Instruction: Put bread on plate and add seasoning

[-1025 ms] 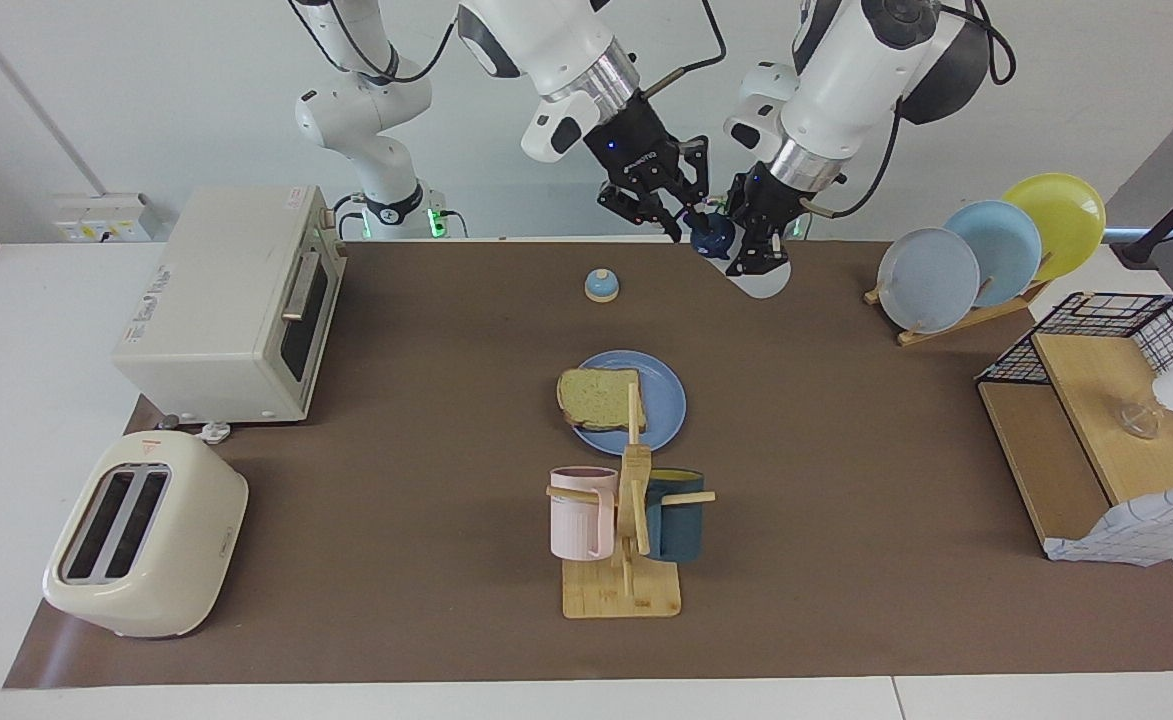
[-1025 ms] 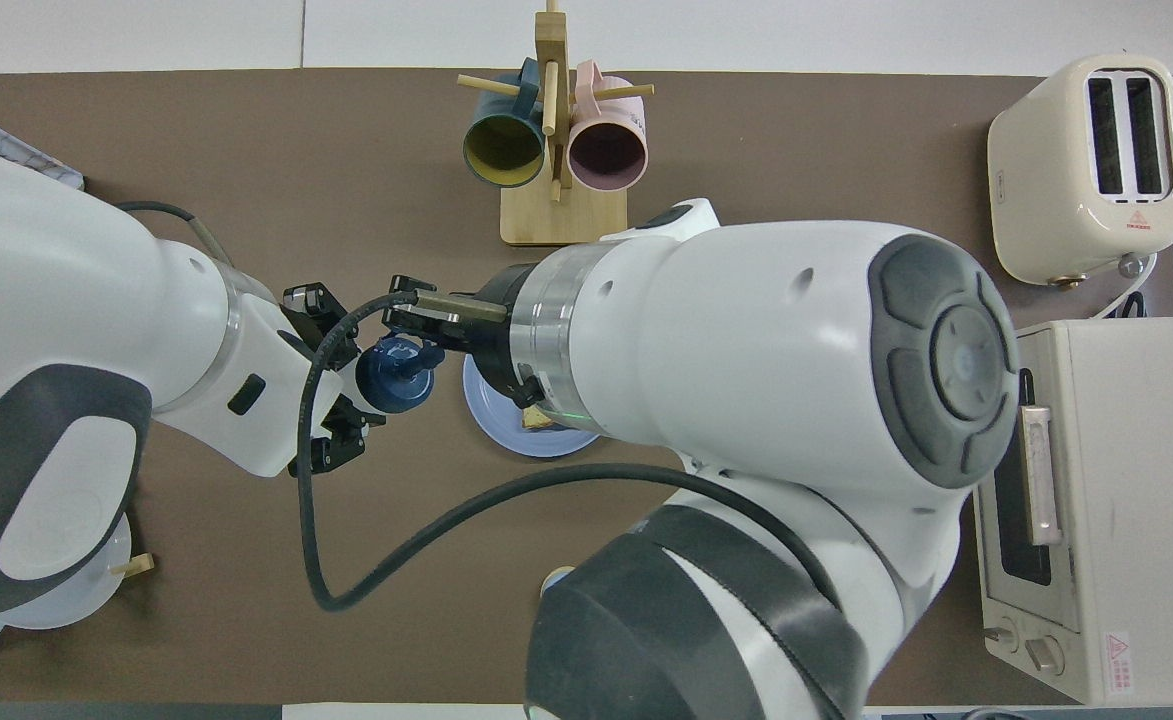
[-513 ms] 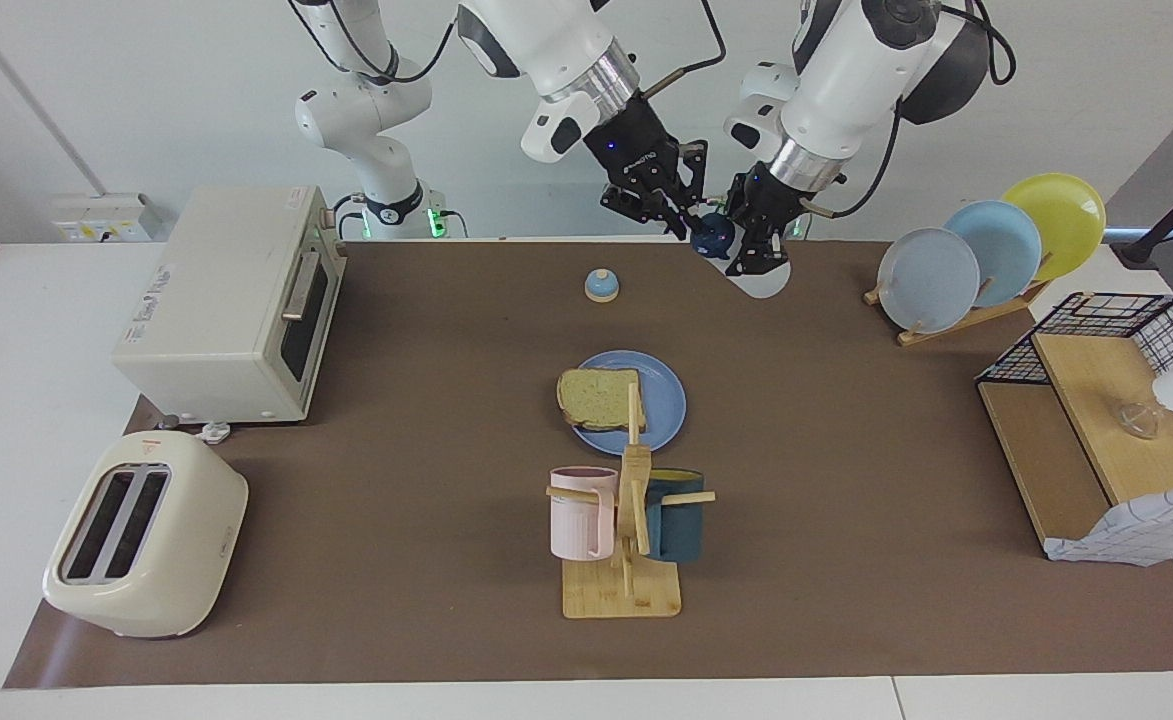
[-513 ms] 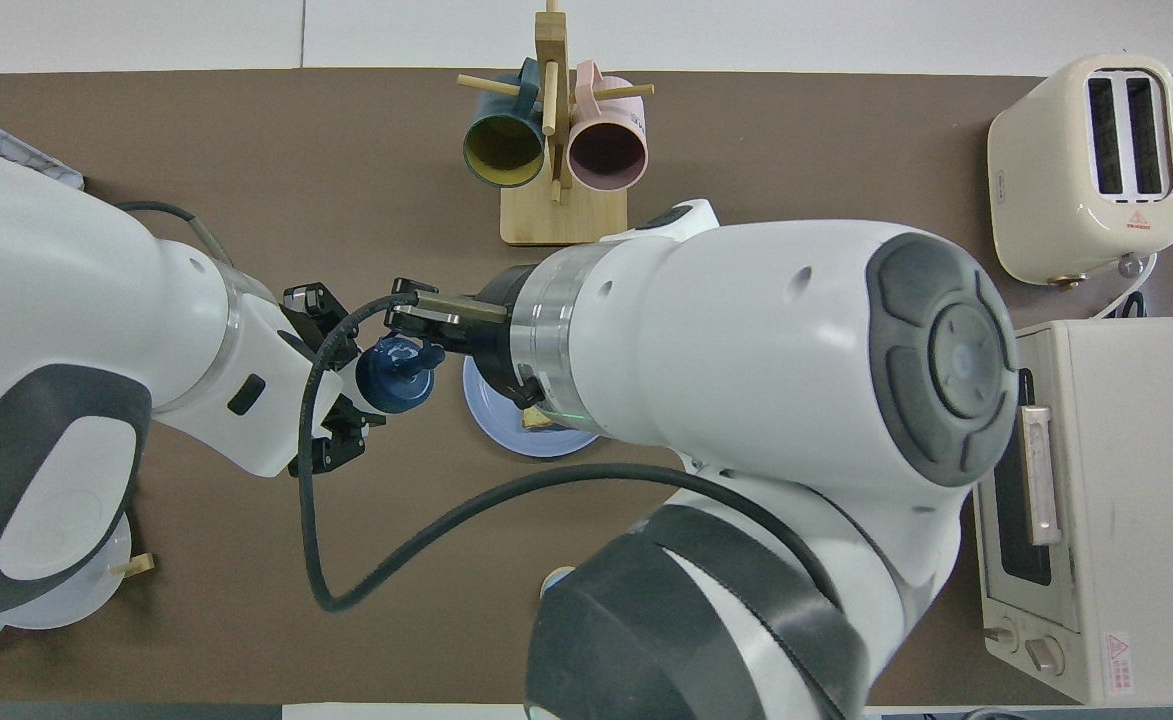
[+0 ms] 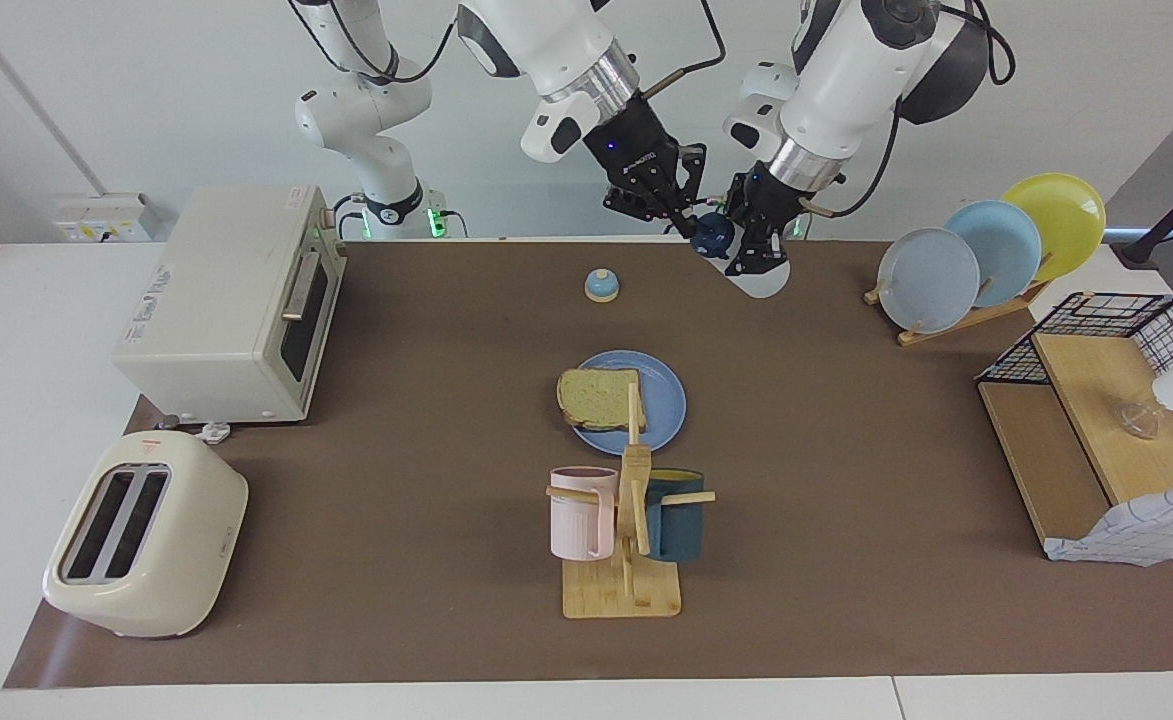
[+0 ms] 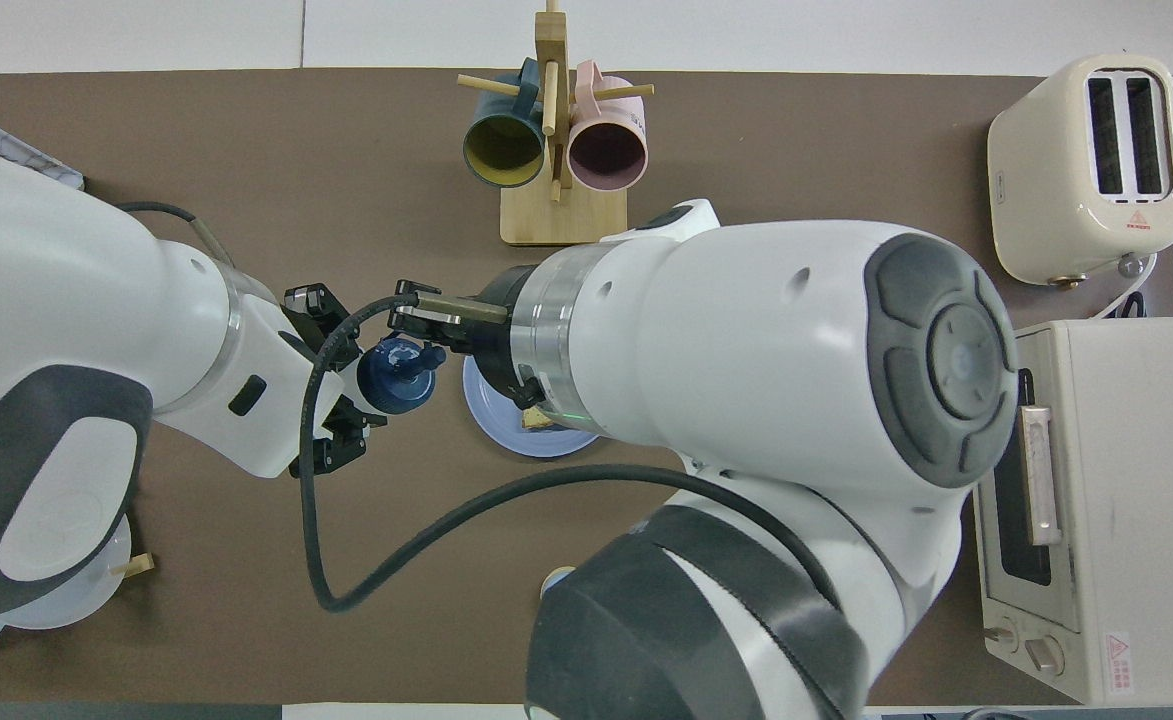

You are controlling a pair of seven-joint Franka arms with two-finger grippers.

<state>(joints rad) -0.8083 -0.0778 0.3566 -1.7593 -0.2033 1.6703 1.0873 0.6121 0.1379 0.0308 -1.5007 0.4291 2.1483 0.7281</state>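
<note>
Closed now beside the dark blue cap of the seasoning bottle: right end effector, fingers spread a second ago, since brought together. Both arms still since then. Pinched lower down on the translucent body by the left end effector, grip unchanged. Held in the air by the left end effector, over the edge of the surface nearest the robots, toward the left arm's end from a small blue-topped bell.

Unmoved: slice of toast lying flat on the medium-blue plate at mid-surface, overhanging the rim toward the right arm's end. Well apart from both end effectors, farther from the robots than the bell. Just beside the plate, farther still from the robots, a wooden mug tree with a pink mug and a dark teal mug.
</note>
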